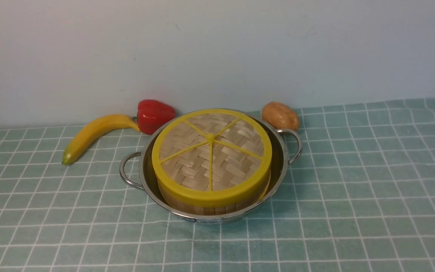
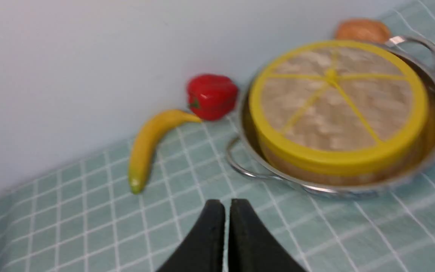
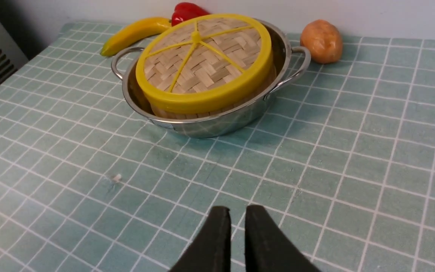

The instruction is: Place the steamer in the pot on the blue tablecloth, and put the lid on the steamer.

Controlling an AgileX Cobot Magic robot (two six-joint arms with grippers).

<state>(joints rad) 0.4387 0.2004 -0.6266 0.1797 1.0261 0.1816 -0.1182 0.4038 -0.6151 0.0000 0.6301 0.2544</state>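
**Clerk:** Item one, your pincers?

**Robot:** My left pincer: black fingers drawn almost together, only a hairline slit between them, gripping nothing. My right pincer: fingers a little apart, a narrow gap with cloth showing through, gripping nothing.

**Clerk:** Directly under them?

**Robot:** The blue tablecloth, pale teal with a grid of thin white lines. Both pincers hang over it. A small white speck lies on the cloth between my right pincer and the pot.

**Clerk:** Next item out?

**Robot:** The pot, shiny steel, wide and shallow, with two wire loop handles. It stands on the cloth ahead of both pincers and well apart from each.

**Clerk:** Contents?

**Robot:** The steamer sits inside the pot; only a strip of its wooden wall shows above the steel rim. The lid, woven bamboo with a yellow rim and yellow spokes, rests on top of the steamer and covers it. It tilts slightly, its far edge higher.

**Clerk:** Beyond the pot?

**Robot:** A potato, near the handle on my right pincer's side. A banana lies on my left pincer's side, its stem end by a red pepper behind the pot. Farthest from the pincers is a plain pale wall.
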